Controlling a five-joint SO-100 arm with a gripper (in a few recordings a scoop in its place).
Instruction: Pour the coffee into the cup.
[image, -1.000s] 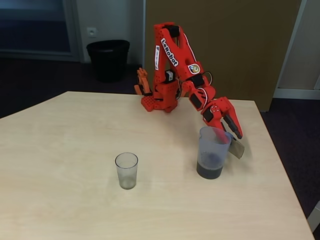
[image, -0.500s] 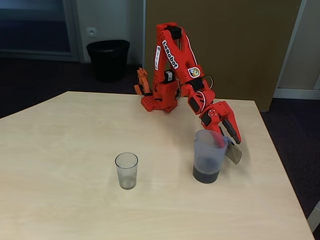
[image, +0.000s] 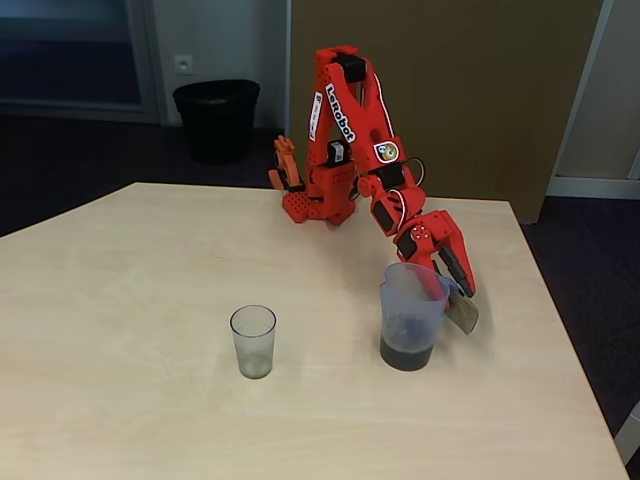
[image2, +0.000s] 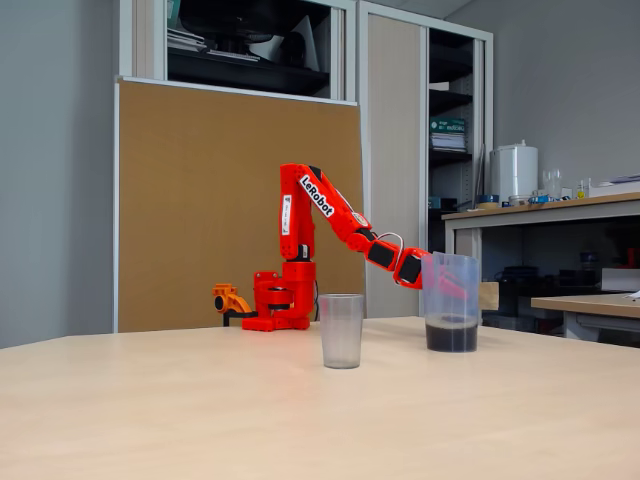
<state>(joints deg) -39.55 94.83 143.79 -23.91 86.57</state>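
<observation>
Gripper (image: 452, 283) part open at jug (image: 408, 318) handle; coffee (image: 405, 353) unpoured; cup (image: 253, 341) empty at jug's nine o'clock.

Both fixed views are evenly and softly lit, bright enough on the pale tabletop (image: 150, 400) to show its wood grain. In the higher view the floor behind and the black bin (image: 216, 118) sit in deep gloom, so the background reads much darker than the tabletop. The cup (image: 253, 341) and the jug (image: 410, 315) cast only faint, blurred shadows close around their bases. No harsh glare shows on the clear plastic. The red arm (image: 350, 130) is sharp in both views. In the low view the near tabletop (image2: 200, 430) is slightly soft, and the shelves (image2: 250, 40) look dim.
</observation>
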